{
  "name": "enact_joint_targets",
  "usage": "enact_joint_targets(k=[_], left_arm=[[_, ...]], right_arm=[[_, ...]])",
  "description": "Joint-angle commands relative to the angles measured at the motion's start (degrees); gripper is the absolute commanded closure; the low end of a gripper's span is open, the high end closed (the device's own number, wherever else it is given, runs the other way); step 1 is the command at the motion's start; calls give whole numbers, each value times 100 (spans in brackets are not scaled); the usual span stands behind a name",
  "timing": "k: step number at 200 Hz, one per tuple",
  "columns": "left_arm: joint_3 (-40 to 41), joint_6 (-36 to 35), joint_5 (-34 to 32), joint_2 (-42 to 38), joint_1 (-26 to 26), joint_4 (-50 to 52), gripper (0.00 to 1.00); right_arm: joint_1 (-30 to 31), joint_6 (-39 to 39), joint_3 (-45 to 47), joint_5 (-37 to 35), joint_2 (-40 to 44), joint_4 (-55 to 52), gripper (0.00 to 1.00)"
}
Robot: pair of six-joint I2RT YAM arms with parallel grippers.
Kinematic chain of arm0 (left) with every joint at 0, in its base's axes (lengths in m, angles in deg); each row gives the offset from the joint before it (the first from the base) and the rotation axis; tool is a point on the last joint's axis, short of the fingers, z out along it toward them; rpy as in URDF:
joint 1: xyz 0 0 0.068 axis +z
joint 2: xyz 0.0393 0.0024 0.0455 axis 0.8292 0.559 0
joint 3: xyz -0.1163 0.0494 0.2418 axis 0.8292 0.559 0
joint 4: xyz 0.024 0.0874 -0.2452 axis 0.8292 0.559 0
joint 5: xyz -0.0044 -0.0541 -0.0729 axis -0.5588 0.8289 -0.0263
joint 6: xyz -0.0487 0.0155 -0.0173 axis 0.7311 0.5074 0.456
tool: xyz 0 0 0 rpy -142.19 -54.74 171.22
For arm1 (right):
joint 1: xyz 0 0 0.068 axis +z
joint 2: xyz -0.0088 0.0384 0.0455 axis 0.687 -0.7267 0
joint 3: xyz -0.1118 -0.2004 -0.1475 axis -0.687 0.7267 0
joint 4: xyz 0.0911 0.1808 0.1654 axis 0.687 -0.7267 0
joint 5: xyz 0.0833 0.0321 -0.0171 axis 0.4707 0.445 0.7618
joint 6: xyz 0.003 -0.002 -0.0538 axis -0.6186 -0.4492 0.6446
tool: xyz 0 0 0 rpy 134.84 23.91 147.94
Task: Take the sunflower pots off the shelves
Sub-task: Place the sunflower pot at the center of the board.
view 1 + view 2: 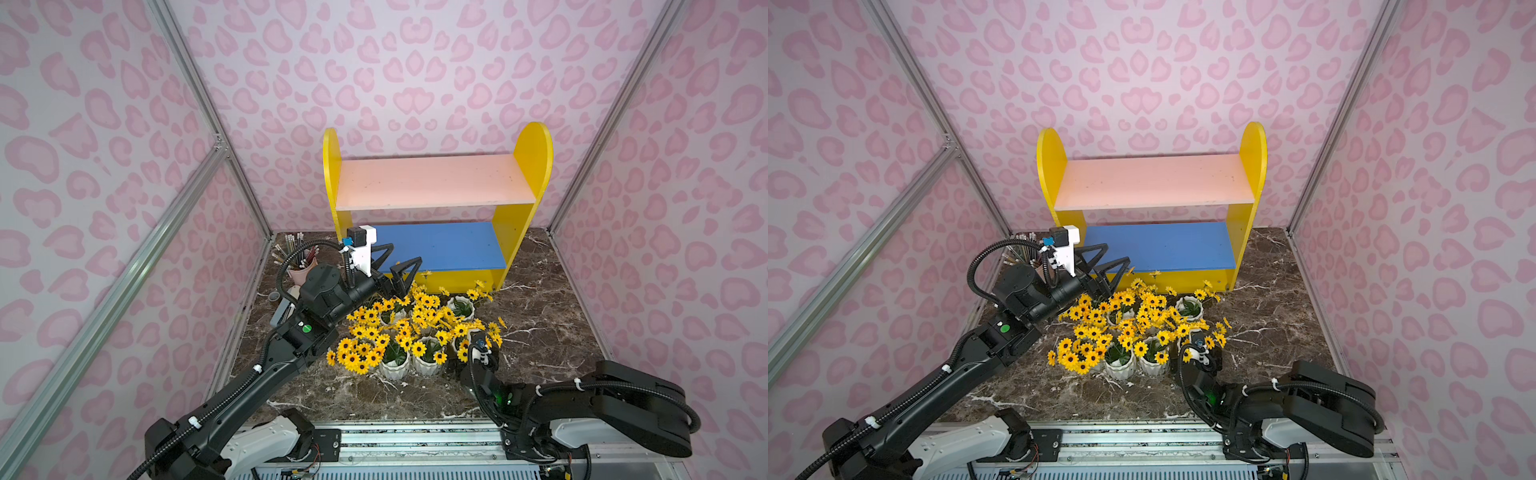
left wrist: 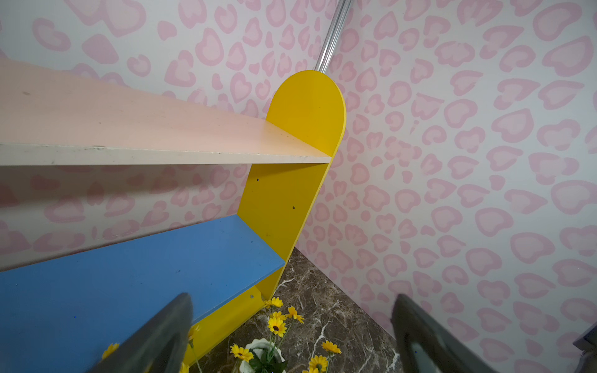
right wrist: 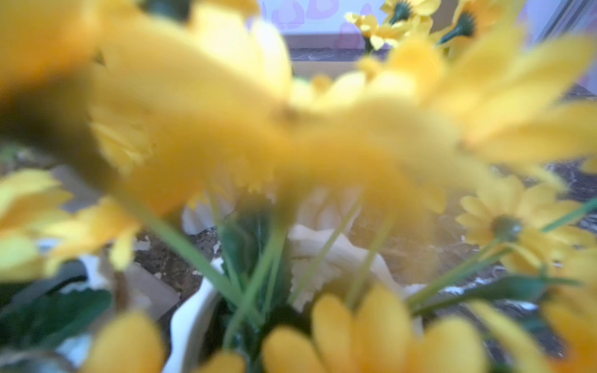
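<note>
The shelves stand at the back of the table, and both the pink upper board and the blue lower board are bare. Several sunflower pots sit bunched on the marble table in front of the shelves. My left gripper is open and empty, hovering over the cluster's back left by the blue board's front edge. In the left wrist view its fingers frame one pot. My right gripper is sunk into the flowers at the cluster's right; blooms hide its jaws, and a white pot rim shows.
A pink cup of pencils stands left of the shelves, behind my left arm, with a small grey object beside it. Pink patterned walls close in on three sides. A metal rail runs along the table's front edge.
</note>
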Motion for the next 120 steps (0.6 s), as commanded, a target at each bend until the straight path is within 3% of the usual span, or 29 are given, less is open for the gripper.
enact_joint_targets(k=[1, 68, 86, 120], left_arm=[[-38, -49, 19, -55, 1, -87, 2], [-133, -159, 27, -116, -3, 45, 2], [-130, -227, -7, -193, -3, 63, 3], [-170, -391, -87, -301, -3, 127, 3]], right_arm=[[-12, 50, -98, 110, 416, -669, 1], [6, -298, -454, 300, 2181, -2643, 1], [-148, -780, -794, 463, 2575, -3499, 1], [-278, -827, -1348, 551, 3123, -4683, 1]])
